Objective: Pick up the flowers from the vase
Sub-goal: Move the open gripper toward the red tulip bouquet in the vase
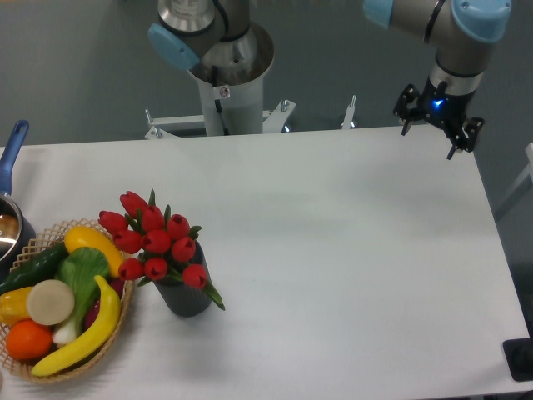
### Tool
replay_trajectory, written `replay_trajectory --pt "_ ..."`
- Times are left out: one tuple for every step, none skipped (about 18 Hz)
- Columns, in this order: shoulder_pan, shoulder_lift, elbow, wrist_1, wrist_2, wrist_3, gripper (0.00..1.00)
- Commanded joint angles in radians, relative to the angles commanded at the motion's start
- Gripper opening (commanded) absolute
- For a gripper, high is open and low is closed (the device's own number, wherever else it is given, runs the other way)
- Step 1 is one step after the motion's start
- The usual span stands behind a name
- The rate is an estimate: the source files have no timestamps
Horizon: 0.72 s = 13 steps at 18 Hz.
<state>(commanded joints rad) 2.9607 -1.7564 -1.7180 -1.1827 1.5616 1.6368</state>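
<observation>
Camera view from above the table [333, 250]: the gripper [431, 137] hangs over the far right edge with its jaws spread apart and nothing between them. Well away from the jaws, toward the near left, the flowers [154, 242] stand upright in the vase [185, 296], red buds spilling wider than its rim. Just beyond the vase, farther still from the jaws, sits the wicker basket [50, 367] of fruit and vegetables.

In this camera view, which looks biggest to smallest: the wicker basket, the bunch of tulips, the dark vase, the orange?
1. wicker basket, partly cut off by the picture's edge
2. flowers, wider than the vase
3. vase, partly hidden by the blooms
4. orange, clearly smallest
</observation>
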Motion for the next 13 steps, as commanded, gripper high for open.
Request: replay_trajectory --pt "-0.009 -0.003 -0.005 0.002 0.0 0.003 1.0" --pt "-0.011 -0.012 -0.005 0.006 0.0 0.006 1.0" --pt "-0.009 -0.02 0.001 0.009 -0.003 0.012 1.0" --pt "-0.011 -0.021 0.006 0.015 -0.003 0.014 1.0" --pt "-0.014 -0.02 0.005 0.018 -0.005 0.014 1.0" --pt "-0.025 -0.023 -0.003 0.021 -0.003 0.009 1.0" --pt "-0.04 -0.037 -0.003 0.025 -0.003 0.002 1.0" --pt "-0.045 -0.052 -0.005 0.052 -0.005 0.002 1.0" --pt "-0.045 -0.055 -0.005 0.087 -0.008 0.0 1.0" --pt "-0.045 -0.054 -0.009 0.107 -0.014 -0.002 1.0" --pt "-0.043 -0.048 -0.009 0.11 -0.023 -0.008 1.0" --pt "-0.043 -0.044 -0.009 0.11 -0.029 -0.014 1.0" --pt "-0.043 -0.041 -0.008 0.11 -0.029 -0.02 1.0"
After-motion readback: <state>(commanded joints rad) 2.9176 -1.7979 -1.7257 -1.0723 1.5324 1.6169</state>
